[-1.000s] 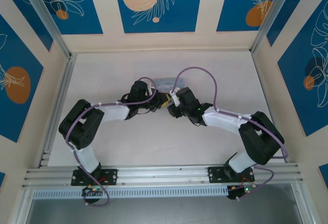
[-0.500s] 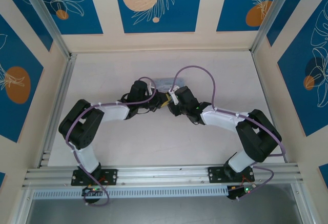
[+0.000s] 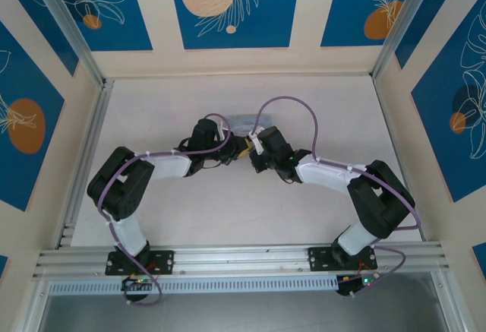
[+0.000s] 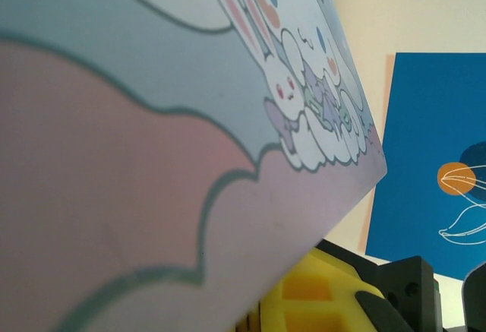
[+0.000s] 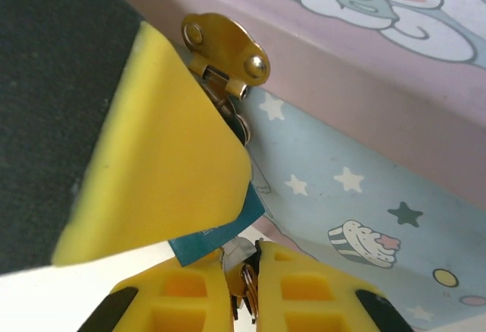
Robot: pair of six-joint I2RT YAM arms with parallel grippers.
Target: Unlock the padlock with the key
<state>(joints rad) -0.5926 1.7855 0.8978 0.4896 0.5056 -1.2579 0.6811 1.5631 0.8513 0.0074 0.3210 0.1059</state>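
Framing pale table (image 3: 152,112), blue floral wall panels (image 3: 235,5) — aluminium rail (image 3: 243,256)

Left arm (image 3: 163,166) and right arm (image 3: 326,174) wearing black, white and purple
White shells are sitting between bulky black joints, each arm carrying a purple cable (image 3: 292,102) fastened with white ties (image 3: 320,164); small green lights (image 3: 366,279) are glowing by the black bases (image 3: 349,258) at 6 o'clock, and the right gripper (image 5: 243,295) is wearing yellow finger pads (image 5: 304,295).
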